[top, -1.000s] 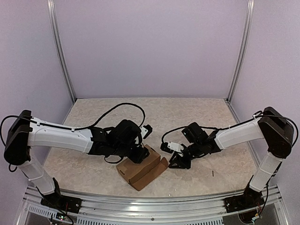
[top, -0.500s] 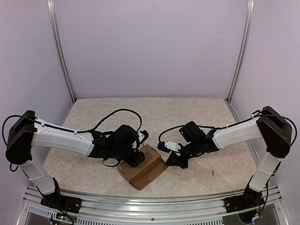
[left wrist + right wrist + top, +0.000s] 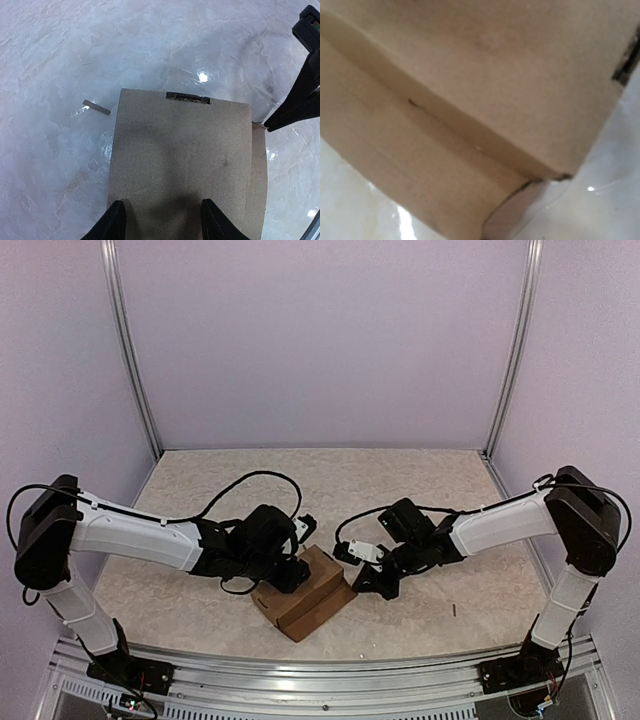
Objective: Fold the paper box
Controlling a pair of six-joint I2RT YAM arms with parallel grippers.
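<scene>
- My left hand (image 3: 289,575) sits low at the left end of the paper box (image 3: 310,605). In the left wrist view its two fingertips (image 3: 116,222) are spread moderately apart and rest on the top panel, gripping nothing.
- A small grey strip (image 3: 96,107) lies loose on the table (image 3: 400,485), just left of the box and not touching it. I judge it to be out of the way.
- The box lies near the front middle of the table, between the two hands. It still has a long flap sticking out along its right front side, with its brown lid panel down flat. A dark slot (image 3: 187,98) shows at the panel's far edge.
- The right wrist view, pressed close to the box's side, shows a long seam and a slightly lifted corner (image 3: 540,180). I judge the fold nearly done, with that side left to press or tuck home.
- My right hand (image 3: 365,581) is at the box's right edge, one dark finger (image 3: 295,102) touching its corner. The hand is closed.
- A small dark speck (image 3: 453,609) lies further right, well apart.
</scene>
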